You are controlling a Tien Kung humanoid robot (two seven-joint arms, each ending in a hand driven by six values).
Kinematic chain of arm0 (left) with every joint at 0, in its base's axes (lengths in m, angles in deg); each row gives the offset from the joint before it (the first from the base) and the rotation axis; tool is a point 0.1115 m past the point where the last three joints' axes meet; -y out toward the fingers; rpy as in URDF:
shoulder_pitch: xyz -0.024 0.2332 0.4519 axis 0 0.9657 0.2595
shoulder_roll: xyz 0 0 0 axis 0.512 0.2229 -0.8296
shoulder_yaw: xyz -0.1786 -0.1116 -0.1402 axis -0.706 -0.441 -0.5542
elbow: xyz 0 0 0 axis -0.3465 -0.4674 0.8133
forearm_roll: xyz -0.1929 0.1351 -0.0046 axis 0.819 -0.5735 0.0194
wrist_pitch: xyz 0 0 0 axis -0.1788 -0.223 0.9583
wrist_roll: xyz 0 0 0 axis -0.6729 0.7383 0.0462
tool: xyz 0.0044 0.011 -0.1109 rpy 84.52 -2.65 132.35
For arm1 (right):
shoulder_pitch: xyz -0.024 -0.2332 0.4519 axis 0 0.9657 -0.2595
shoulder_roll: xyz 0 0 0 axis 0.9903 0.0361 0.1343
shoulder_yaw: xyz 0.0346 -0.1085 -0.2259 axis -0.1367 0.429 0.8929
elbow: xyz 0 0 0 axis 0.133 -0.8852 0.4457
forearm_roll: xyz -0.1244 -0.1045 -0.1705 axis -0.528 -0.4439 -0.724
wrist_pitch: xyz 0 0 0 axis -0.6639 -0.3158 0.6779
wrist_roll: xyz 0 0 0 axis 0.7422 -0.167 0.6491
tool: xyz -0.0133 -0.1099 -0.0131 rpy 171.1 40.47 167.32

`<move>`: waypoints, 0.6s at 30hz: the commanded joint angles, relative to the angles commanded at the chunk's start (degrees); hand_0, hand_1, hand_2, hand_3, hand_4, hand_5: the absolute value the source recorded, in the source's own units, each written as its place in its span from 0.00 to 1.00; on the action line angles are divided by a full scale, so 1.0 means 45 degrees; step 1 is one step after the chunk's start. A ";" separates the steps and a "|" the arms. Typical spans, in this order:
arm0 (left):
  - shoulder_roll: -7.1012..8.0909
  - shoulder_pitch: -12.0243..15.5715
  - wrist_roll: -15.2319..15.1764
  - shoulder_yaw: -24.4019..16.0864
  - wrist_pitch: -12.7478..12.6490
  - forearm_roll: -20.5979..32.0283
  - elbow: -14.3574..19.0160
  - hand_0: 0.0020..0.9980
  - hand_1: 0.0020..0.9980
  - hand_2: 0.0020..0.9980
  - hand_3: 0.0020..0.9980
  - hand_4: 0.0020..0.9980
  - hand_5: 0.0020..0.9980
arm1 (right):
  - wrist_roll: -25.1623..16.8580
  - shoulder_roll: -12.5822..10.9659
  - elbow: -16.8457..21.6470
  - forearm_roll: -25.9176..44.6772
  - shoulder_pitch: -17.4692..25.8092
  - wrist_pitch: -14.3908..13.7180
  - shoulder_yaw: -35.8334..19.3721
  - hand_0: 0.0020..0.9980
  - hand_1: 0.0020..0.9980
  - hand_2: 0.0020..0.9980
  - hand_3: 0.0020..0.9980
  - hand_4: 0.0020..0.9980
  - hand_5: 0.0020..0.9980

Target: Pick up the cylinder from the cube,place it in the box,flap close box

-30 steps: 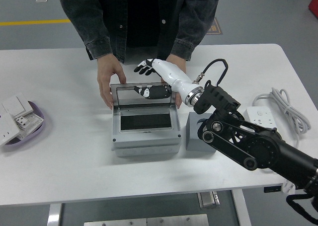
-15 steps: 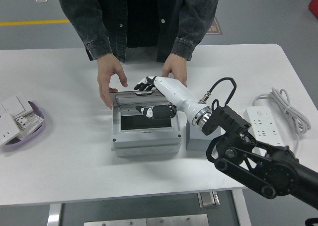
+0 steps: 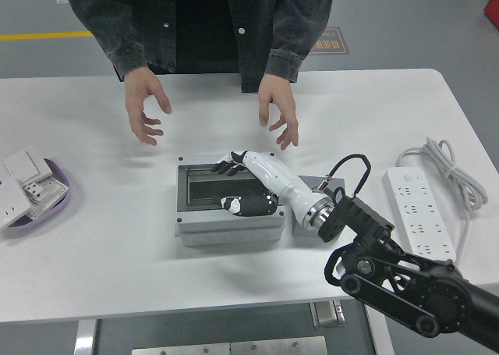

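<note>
The right hand (image 3: 231, 167) now lies flat, fingers spread, on the grey box (image 3: 228, 228), whose flap has dropped shut; the cylinder is presumably inside, unseen. Beyond the box, the person's hands (image 3: 146, 113) have lifted away.

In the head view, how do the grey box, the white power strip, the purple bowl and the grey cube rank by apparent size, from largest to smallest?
1. grey box
2. white power strip
3. purple bowl, cut by the picture's left edge, so unsure against the power strip
4. grey cube, mostly hidden under the right hand and arm, so unsure
</note>
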 joint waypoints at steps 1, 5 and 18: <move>0.0001 0.0000 0.0001 0.0002 0.0001 -0.0002 0.0000 0.59 0.61 0.61 0.63 0.65 0.16 | -0.0016 -0.0045 0.0080 -0.0017 0.0028 -0.0025 -0.0178 0.70 0.65 0.66 0.66 0.72 0.28; 0.0004 0.0009 0.0004 0.0017 0.0003 0.0012 0.0000 0.59 0.61 0.61 0.63 0.65 0.16 | -0.0074 -0.0359 0.0592 0.0050 0.0234 -0.0051 -0.1136 0.70 0.65 0.66 0.66 0.71 0.29; -0.0056 0.0187 0.0045 0.0025 0.0003 0.0065 0.0000 0.59 0.61 0.61 0.63 0.65 0.16 | -0.3081 -0.0630 -0.0732 0.3315 0.2181 0.0898 -0.5331 0.69 0.65 0.66 0.66 0.69 0.29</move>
